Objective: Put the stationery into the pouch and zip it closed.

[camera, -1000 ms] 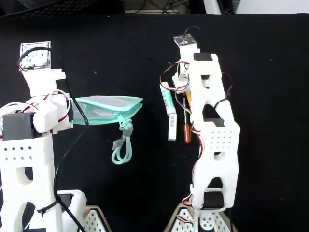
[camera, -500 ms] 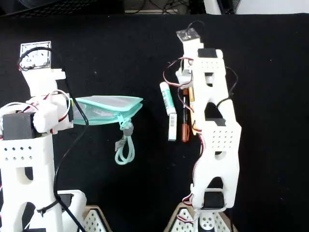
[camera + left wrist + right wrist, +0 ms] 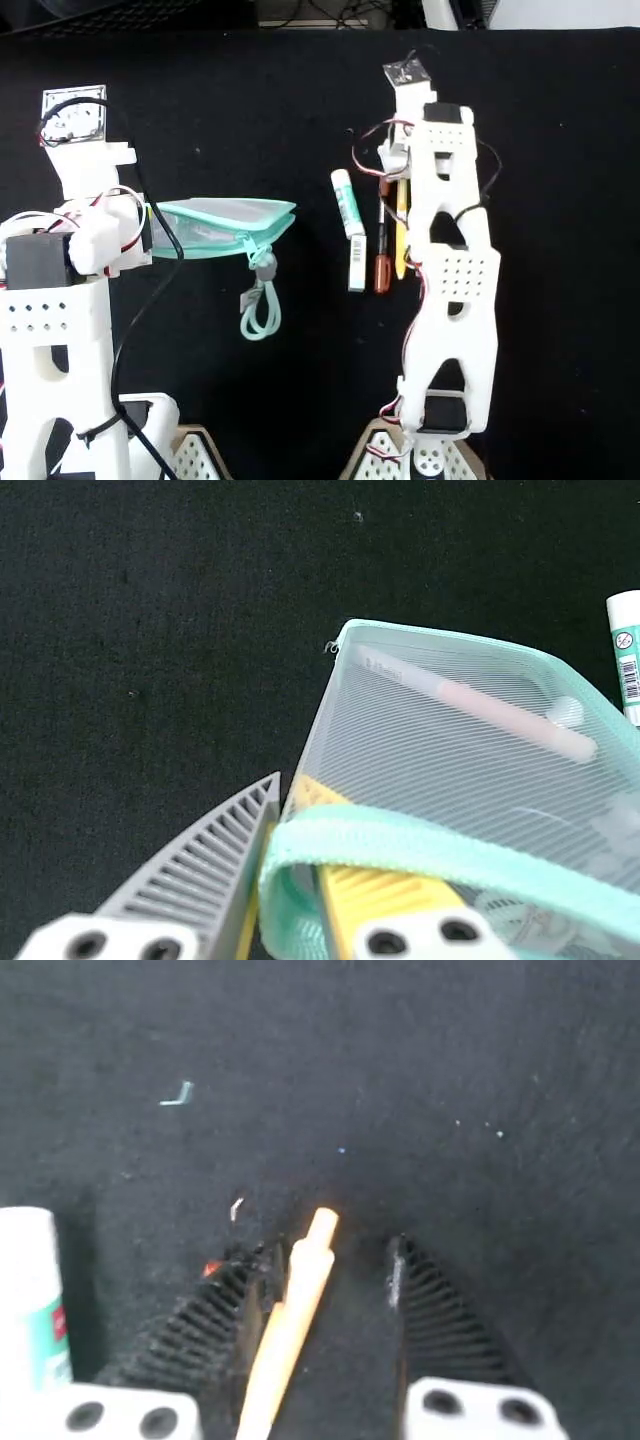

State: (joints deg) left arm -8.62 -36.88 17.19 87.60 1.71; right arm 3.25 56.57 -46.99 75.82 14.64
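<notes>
Right gripper (image 3: 328,1255) has slid toward 3 o'clock; its parted fingers now straddle the yellow click pen (image 3: 290,1320), so a grasp looks next. Left gripper (image 3: 288,798) clamps the mint-green mesh zip pouch (image 3: 450,740), 9 o'clock of the pen.

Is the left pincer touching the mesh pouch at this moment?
Touching. The left wrist view shows the left pincer shut on the mesh pouch, with the pouch's teal zipper edge clamped in its grip.
</notes>
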